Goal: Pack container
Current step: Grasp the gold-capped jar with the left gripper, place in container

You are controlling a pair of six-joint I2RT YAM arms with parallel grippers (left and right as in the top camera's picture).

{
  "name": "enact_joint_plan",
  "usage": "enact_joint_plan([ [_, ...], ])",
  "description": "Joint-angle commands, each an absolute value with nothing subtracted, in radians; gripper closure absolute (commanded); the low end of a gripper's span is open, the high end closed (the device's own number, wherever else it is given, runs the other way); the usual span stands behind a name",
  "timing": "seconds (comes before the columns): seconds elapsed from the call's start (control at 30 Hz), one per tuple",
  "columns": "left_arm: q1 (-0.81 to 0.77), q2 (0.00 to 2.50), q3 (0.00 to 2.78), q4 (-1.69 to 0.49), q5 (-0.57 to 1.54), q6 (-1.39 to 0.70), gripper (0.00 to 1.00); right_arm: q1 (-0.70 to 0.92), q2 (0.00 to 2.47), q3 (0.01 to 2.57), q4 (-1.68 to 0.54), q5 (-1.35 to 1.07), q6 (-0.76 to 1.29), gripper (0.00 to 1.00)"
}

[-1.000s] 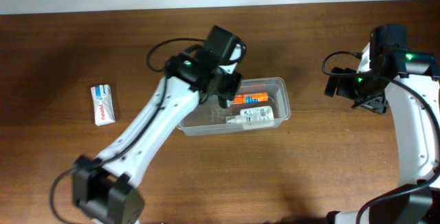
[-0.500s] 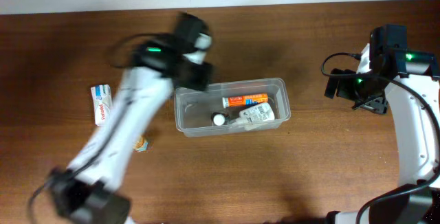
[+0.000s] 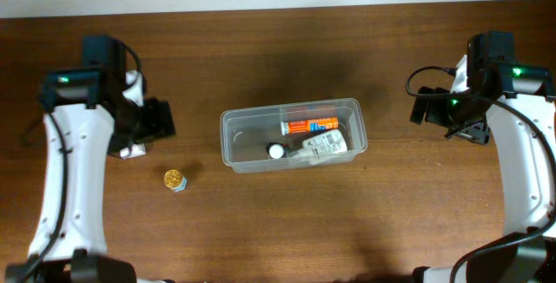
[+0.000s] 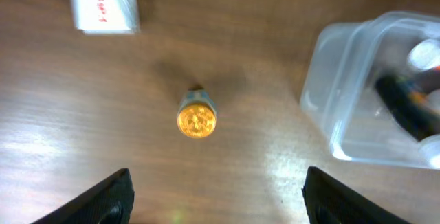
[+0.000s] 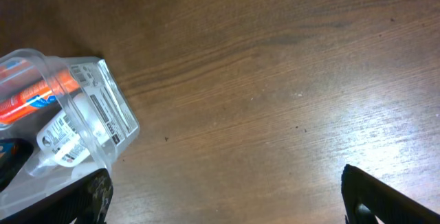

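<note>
**While two pieces lie outside, the container waits part-filled**

Though the container (image 3: 243, 140) sits mid-table with an orange tube (image 3: 308, 127) and a white bottle (image 3: 323, 145) inside, the packing looks unfinished. A small gold-topped piece (image 4: 196, 119) stands on the table (image 3: 287, 222) to the container's left. A white packet (image 4: 104, 4) lies flat beyond it.

The left gripper (image 4: 216, 179) hangs above that side, fingers spread wide and empty. The right gripper (image 5: 225, 176) is likewise released and holds nothing, well apart from the container's far end.

The gold-topped piece is probably the riskier pick. It is small and stands upright, so a finger landing off-centre could tip it and send it rolling. The packet lies thin against the wood, so the fingers may scrape the table or slide over it without catching an edge.

The container itself looks light. A lowered load that clips its rim could shove or tilt it, and the bottle and tube leave less free room at its right end.
</note>
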State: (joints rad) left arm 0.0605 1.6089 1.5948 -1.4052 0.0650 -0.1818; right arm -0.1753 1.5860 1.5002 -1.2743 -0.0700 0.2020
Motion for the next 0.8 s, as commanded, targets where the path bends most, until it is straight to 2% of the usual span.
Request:
enact_joint_plan([
  [0.0,0.059,1.635,1.392,-1.336,0.146,-0.195,0.21,-0.177,1.586,1.493,-1.272,-0.072,0.195,0.02],
  [0.27,0.06,1.684,1.116,-1.148,0.145,-0.194,0.22,-0.177,1.586,1.493,-1.276,-0.072,0.195,0.01],
  [0.43,0.06,1.712,1.066,-1.067,0.131,-0.194,0.28,-0.177,1.586,1.493,-1.28,-0.072,0.195,0.02],
  [0.57,0.06,1.743,1.063,-1.033,0.125,-0.193,0.48,-0.177,1.586,1.493,-1.28,-0.072,0.195,0.02],
  [0.77,0.06,1.769,1.063,-1.001,0.082,-0.194,0.5,-0.177,1.586,1.493,-1.282,-0.071,0.194,0.01],
])
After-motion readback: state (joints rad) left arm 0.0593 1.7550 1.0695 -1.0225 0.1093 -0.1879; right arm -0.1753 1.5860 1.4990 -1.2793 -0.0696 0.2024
